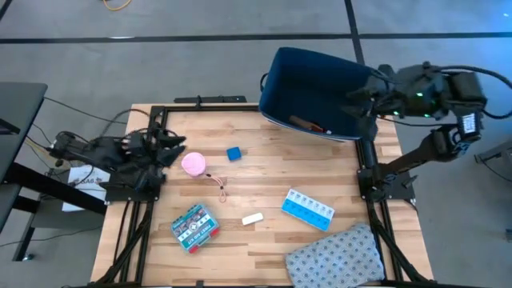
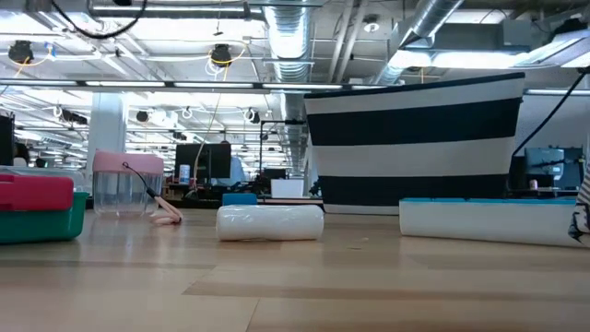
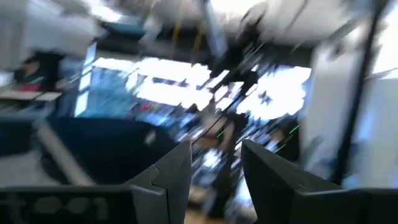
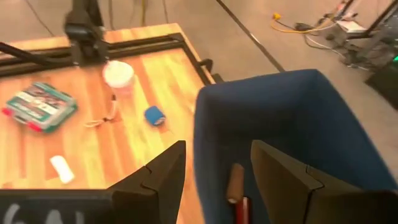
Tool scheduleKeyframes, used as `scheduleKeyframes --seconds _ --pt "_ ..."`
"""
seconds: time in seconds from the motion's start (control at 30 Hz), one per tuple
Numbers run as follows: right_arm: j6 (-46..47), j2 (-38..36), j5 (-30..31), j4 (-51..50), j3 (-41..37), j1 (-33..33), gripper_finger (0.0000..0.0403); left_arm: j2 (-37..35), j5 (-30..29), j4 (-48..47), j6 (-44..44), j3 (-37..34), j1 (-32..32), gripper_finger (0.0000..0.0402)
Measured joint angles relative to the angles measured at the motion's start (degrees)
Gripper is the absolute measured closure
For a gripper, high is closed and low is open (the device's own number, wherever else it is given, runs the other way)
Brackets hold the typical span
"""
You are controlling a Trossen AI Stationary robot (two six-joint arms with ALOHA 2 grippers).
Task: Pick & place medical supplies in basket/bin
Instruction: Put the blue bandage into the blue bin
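Above the navy tub (image 4: 292, 124) — right claw (image 4: 214, 165) spread, brown oblong (image 4: 234, 182) beneath, inside the tub.

One navy tub (image 1: 308, 80) holds one brown oblong item (image 1: 305, 123). On the table lie one pink-lidded clear container, one blue cube (image 1: 234, 154), one green-and-red flat box (image 1: 195, 227), one white bar (image 1: 253, 218), one light-blue pill organiser (image 1: 307, 209) and one grey patterned cloth (image 1: 336, 256).
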Motion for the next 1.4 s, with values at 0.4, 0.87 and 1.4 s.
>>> scheduleKeyframes --seconds 0.4,0.87,1.4 --pt "6.6 -6.0 0.0 0.0 -11.4 6.3 0.0239 32.2 -2.0 -18.7 -16.0 16.4 0.0 0.0271" --pt "9.2 -7.1 0.0 0.0 -20.2 6.8 0.0239 60.6 14.7 -53.7 -18.2 40.4 16.9 0.0271" --pt "11.1 -7.2 0.0 0.0 -20.9 6.8 0.0240 68.0 20.5 -65.1 -5.3 46.0 26.2 0.0220"
